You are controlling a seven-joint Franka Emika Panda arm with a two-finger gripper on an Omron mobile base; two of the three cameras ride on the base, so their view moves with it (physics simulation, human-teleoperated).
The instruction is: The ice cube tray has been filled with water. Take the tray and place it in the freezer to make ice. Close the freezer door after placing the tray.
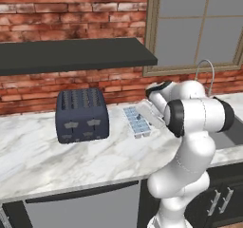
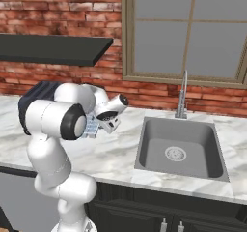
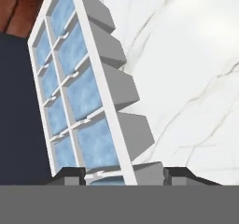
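Gripper (image 3: 123, 177) first, from the hand view: its two dark fingertips (image 3: 70, 175) stand on either side of the near part of the ice cube tray (image 3: 77, 94), one above it and one beneath. They look to touch it, though whether they truly clamp it I cannot tell. I see the tray running away from the hand, a white grid of two columns with the water (image 3: 84, 94) as pale blue squares in the cells, and the grey undersides of the cells stepping out on one side. Beside it lies the white marble counter (image 3: 186, 78), and on the tray's other side a dark blue mass and a bit of red brick (the view is rolled, so I won't call sides here).

From the left base view, I see the tray (image 1: 137, 120) resting on the marble counter (image 1: 57, 156), to the right of the dark toaster (image 1: 81, 114) and clearly apart from it. My white arm (image 1: 190, 141) bends over from the lower right, and its hand reaches the tray's right long side. A brick wall (image 1: 71, 13) with two dark shelves (image 1: 71, 55) stands behind.

From the right base view, I see the arm (image 2: 58, 144) at left, the hand angled down at the tray (image 2: 91, 127), of which just a blue sliver shows beside the elbow. The toaster (image 2: 36, 93) peeks out behind the arm. To the right sits the steel sink (image 2: 181, 149) with its faucet (image 2: 182, 95) under the window (image 2: 188, 28).
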